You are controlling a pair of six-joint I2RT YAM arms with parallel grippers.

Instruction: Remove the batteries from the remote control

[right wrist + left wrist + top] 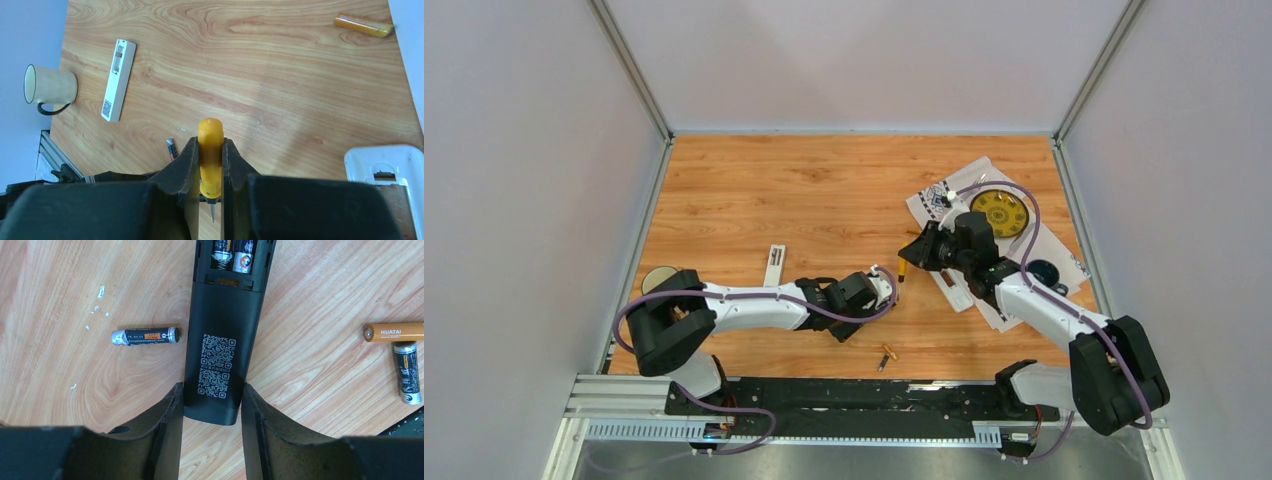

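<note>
**Black remote pinched, screwdriver clamped**

My left claw [211,390] is closed partway on the near end of the black remote [220,330], with one finger flat against each long side. The remote lies back-up on the wooden table [60,390], its code label just past my fingertips and its cover off. At its far end the open bay holds two batteries [235,251] side by side, cut off by the edge of the view.

Three more lie loose on the wood near the remote. A dark battery [145,335] sits just left of the remote, crosswise to it. Off to the right are an orange battery [395,332] and, right under it, a second dark battery [407,372]. Those two are nearly touching and at a right angle.

My right claw [210,145] is shut tight on the yellow-handled screwdriver [210,135]. The rounded handle end pokes out past my fingertips and the metal shaft points toward the front of the table. Farther across the table a white remote [118,80] lies flat, and beyond it a cream mug [50,86] stands near the table's edge.

From above, my two claws face each other near the middle of the table, close but apart.
</note>
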